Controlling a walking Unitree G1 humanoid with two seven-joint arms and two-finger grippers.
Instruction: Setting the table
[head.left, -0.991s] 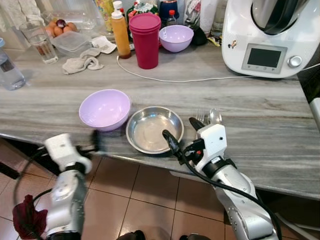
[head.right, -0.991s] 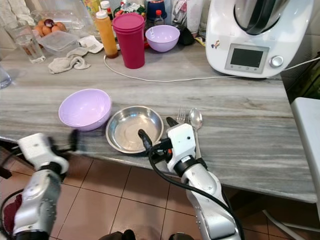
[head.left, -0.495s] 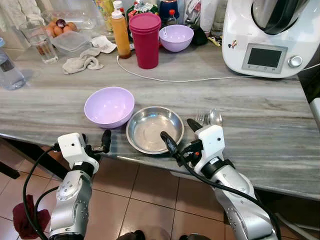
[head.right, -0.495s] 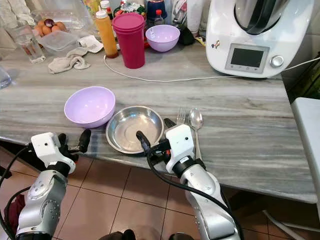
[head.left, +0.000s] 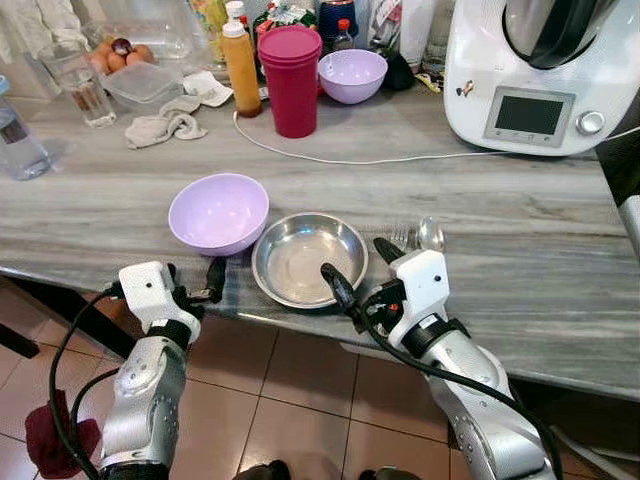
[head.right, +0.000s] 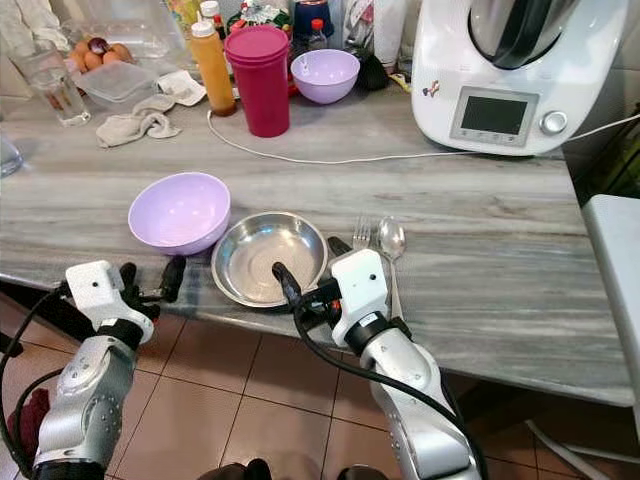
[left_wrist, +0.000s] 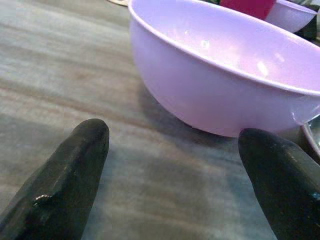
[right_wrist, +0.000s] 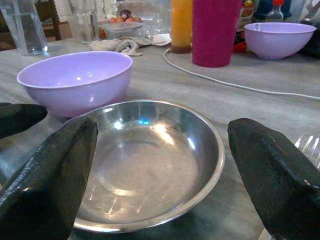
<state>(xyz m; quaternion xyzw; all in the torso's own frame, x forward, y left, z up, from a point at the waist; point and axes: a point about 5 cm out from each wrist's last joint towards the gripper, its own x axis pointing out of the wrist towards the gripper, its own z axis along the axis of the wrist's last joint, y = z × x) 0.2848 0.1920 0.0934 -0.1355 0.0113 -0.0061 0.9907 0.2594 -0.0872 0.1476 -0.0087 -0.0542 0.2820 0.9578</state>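
Now, at the near edge of the grey wood-grain countertop (head.left: 520, 250), the left gripper (head.left: 192, 281) has closed in on the pale lilac plastic bowl (head.left: 218, 212), a second ago it trailed further left. Its fingers stand spread and empty, just short of the bowl's wall; the bowl has slid slightly toward the far edge. Beside it, the right gripper (head.left: 358, 269) is parted too, one finger reaching over the near rim of the shallow round steel dish (head.left: 308, 257), gripping nothing. A steel fork (head.left: 402, 236) and spoon (head.left: 431, 233) lie right of the dish. Judgement: place setting roughly laid; bowl grasp likely pending. Farther back: magenta tumbler stack (head.left: 291, 80), second lilac bowl (head.left: 352, 75).
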